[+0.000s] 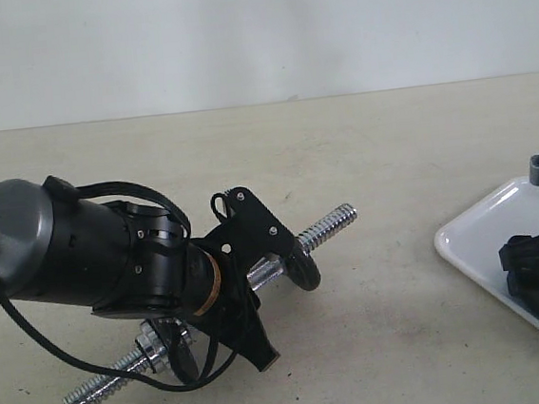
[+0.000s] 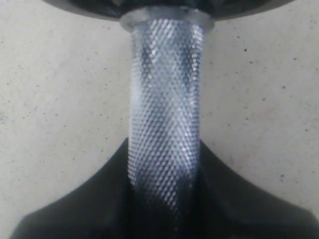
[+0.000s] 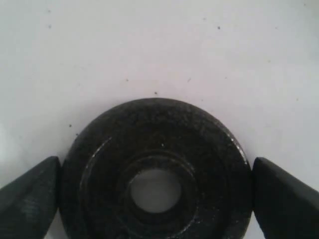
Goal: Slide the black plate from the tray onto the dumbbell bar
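While left hand (image 1: 258,279) clamps dumbbell bar (image 2: 164,124), right hand (image 3: 157,189) flanks black plate (image 3: 199,144); grip unclear.

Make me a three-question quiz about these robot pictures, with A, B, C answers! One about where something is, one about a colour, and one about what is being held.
1. Where does the black plate lie?
A. on a chair
B. on the tray
C. on a shelf

2. What colour is the tray?
A. red
B. blue
C. white

3. What is the left end effector doing?
A. gripping the dumbbell bar
B. hanging empty
C. holding a cup

Answers:
1 B, the plate rests flat on the tray's glossy surface.
2 C, the tray looks white in both views that show it.
3 A, it is clamped on the bar's knurled handle.
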